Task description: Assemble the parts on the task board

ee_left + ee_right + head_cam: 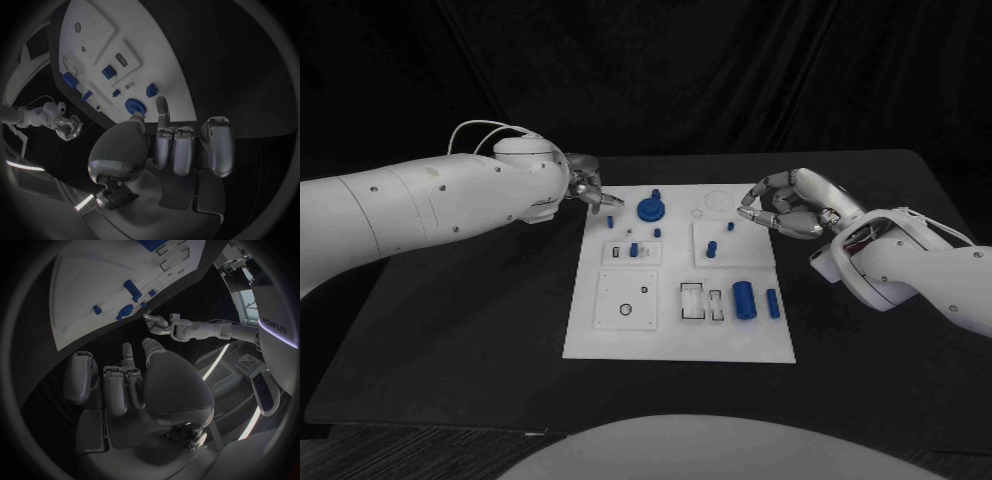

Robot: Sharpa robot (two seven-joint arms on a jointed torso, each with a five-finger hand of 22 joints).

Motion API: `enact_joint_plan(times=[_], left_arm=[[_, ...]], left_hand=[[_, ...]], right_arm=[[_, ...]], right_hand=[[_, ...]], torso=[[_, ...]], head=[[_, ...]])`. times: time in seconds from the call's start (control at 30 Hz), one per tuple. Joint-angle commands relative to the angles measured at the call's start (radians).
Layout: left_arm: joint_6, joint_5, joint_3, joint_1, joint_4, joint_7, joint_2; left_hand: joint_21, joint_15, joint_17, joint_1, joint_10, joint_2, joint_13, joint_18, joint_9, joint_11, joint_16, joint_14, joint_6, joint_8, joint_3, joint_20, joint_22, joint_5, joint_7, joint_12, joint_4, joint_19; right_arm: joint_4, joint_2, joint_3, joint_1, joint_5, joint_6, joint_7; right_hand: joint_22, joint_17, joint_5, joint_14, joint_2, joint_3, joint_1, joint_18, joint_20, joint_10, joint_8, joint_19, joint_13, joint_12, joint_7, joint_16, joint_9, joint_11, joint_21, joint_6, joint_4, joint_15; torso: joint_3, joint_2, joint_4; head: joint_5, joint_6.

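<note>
At the middle of the black table [459,330]: white task board [675,345], long side running away from the robot. Landmark for all positions below: the task board.

On the far part of the board: large round blue part [651,210], lying flat; small blue peg [612,222] just beside it on the left-arm side; further small blue pegs [635,249] and [713,248] toward the board's middle, in raised white square blocks. On the near part, toward the right-arm side: two blue cylinders [744,300] and [773,303], lying side by side, apart, next to two dark-rimmed rectangular slots [692,300]. Near left-arm side: white square plate [629,300] with a small dark ring.

Left hand [589,187]: over the board's far left corner, fingers partly curled, tips pointing toward the round blue part, nothing held. Contact with the board: none.

Right hand [786,205]: just off the board's far right edge, fingers curled inward, nothing visible in the grasp.

Between the hands: round blue part and pegs, unobstructed.
</note>
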Motion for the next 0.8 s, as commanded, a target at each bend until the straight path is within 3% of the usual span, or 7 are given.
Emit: enact_joint_plan(times=[0.03,0.43,0.8], left_arm=[[0.071,0.028,0.001,-0.003,-0.007,-0.008,0.008],[0.084,0.030,0.001,-0.006,-0.012,-0.015,0.016],[0.086,0.030,0.001,-0.019,-0.019,-0.023,0.027]], left_hand=[[0.015,-0.017,0.266,0.028,0.110,0.001,0.264,-0.019,-0.011,-0.015,0.013,0.114,0.013,-0.024,-0.026,-0.003,0.209,0.022,0.000,0.004,-0.002,0.030],[0.013,-0.017,0.266,0.046,0.110,0.002,0.264,-0.018,-0.015,-0.014,0.013,0.114,0.018,-0.044,-0.027,-0.003,0.208,0.039,0.002,0.004,-0.003,0.029],[0.010,-0.012,0.266,0.082,0.110,0.007,0.264,-0.018,-0.019,-0.009,0.013,0.114,0.011,-0.086,-0.026,0.000,0.207,0.088,0.009,0.004,-0.005,0.028]], right_arm=[[-0.001,0.001,0.001,0.000,-0.001,0.005,-0.009],[-0.005,0.005,0.001,-0.001,-0.001,0.006,-0.009],[-0.005,0.005,0.001,-0.001,-0.001,0.007,-0.009]], right_hand=[[0.187,0.278,0.033,0.103,0.020,0.019,0.017,-0.015,0.003,0.102,0.021,-0.005,0.270,0.017,-0.003,0.025,-0.005,0.004,-0.011,-0.008,0.004,0.000],[0.187,0.278,0.037,0.103,0.020,0.019,0.017,-0.015,0.003,0.102,0.021,-0.005,0.270,0.017,-0.003,0.025,-0.006,0.004,-0.011,-0.009,0.004,0.000],[0.187,0.278,0.037,0.103,0.020,0.019,0.017,-0.015,0.003,0.102,0.021,-0.005,0.270,0.017,-0.003,0.025,-0.006,0.004,-0.011,-0.009,0.004,0.000]], torso=[[0.0000,0.000,-0.0008],[-0.0005,0.001,-0.0001],[-0.0003,0.000,0.0007]], head=[[0.001,0.000],[0.002,0.000],[-0.003,0.000]])
